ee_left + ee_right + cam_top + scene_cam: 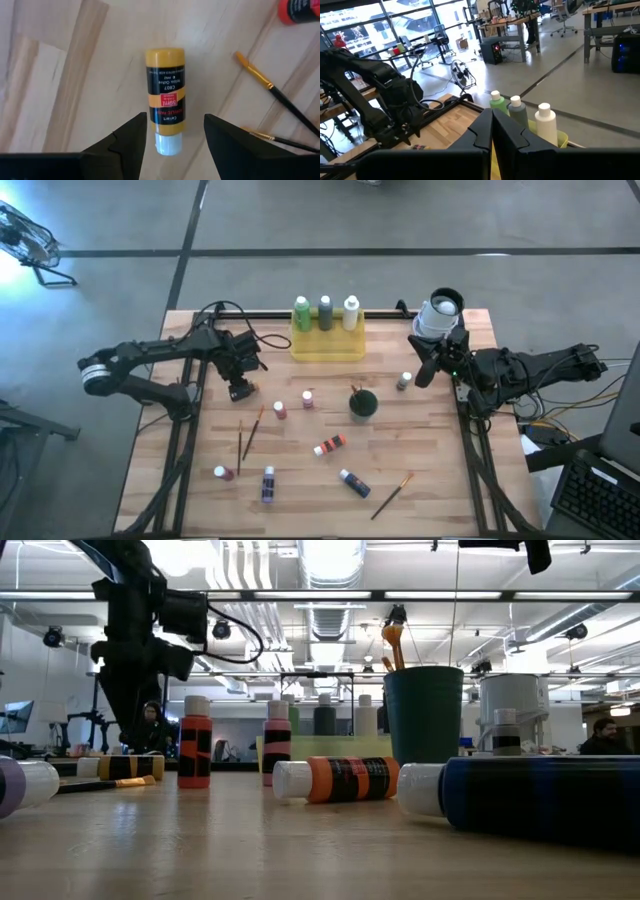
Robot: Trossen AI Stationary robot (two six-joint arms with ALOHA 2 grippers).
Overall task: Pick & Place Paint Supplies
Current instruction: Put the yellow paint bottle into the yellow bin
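Two grippers: left gripper [170, 137] hung wide-jawed over a lying yellow paint bottle [165, 97]; right gripper [492, 131] pressed closed, empty, near tray [327, 346]

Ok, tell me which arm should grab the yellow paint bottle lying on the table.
Left. The left gripper hangs open directly over the yellow paint bottle, fingers either side of its white cap end. The right gripper is shut, off at the table's right side, near the tray.

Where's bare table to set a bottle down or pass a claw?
Free: the strip between the yellow tray and the green cup, and the right side beyond the lone brush. Crowded: centre-front, among bottles, two brushes, and under the left claw.
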